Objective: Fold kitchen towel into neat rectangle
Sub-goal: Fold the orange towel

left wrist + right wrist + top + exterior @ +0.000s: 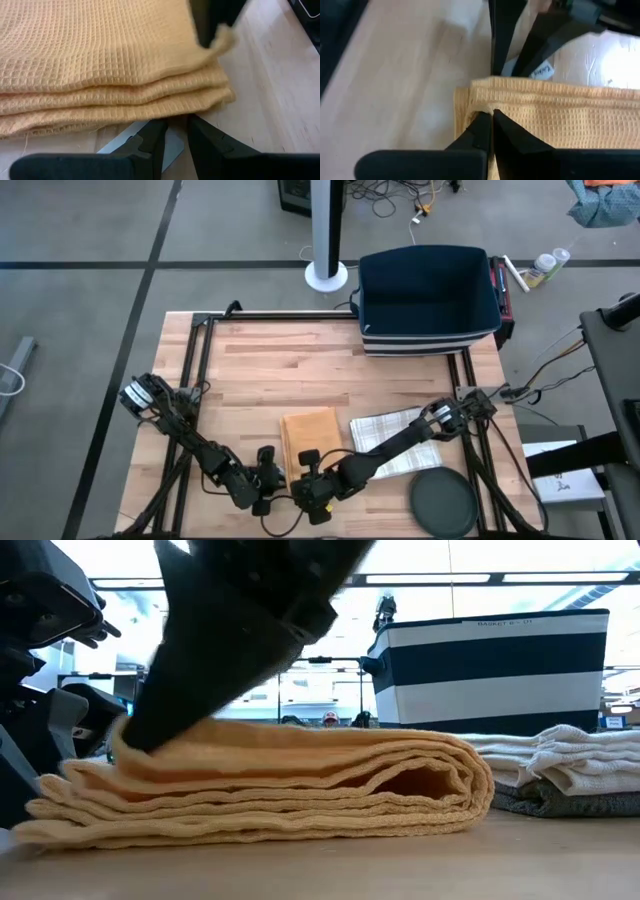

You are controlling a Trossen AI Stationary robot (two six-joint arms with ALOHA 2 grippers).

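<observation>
The folded yellow waffle-weave kitchen towel (309,438) lies as a layered rectangle near the middle of the pale wooden table (270,360), towards its near edge. The right arm stretches from its base at the table's right side, low across a white checked cloth (395,440), down to the towel's near end; the right gripper (491,116) sits there with its fingers pressed together, pinching the top layer at the towel's corner (220,42), which is lifted slightly off the stack. The left arm reaches from the table's left edge diagonally towards the near side, and the left gripper (175,131) rests low on the table just beside the towel's left edge, its fingers slightly parted and holding nothing. To the right of the checked cloth's near end lies a dark round plate (442,502), and a navy and white striped fabric basket (428,300) stands at the far right of the table.
</observation>
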